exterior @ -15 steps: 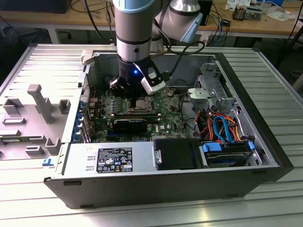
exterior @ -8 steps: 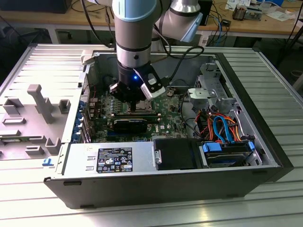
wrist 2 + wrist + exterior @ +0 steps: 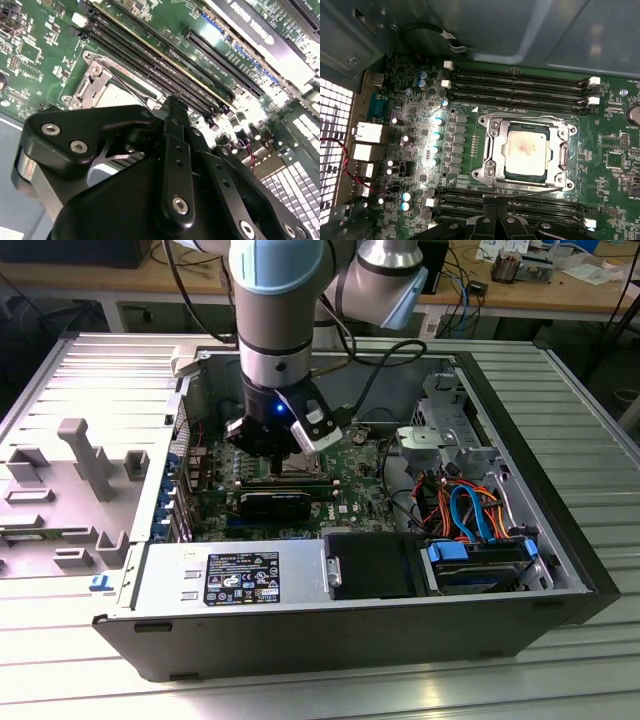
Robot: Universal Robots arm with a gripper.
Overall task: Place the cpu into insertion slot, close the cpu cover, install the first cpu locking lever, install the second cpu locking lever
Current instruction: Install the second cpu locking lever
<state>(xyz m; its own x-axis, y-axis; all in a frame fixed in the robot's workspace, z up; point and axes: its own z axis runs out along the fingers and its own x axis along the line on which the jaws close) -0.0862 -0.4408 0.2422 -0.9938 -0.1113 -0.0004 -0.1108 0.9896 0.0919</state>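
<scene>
Inside one insertion slot [image 3: 526, 154], one cpu [image 3: 525, 151]

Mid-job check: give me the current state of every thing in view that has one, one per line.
cpu: seated in the insertion slot, silvery top showing.
cpu cover: closed down over the chip's edges.
pincer: shut, empty, just above the memory slots beside the socket.
computer case: lying on its side, panel off.

text: "DELL" on the motherboard | power supply label [image 3: 243, 578]: print unreadable
</scene>
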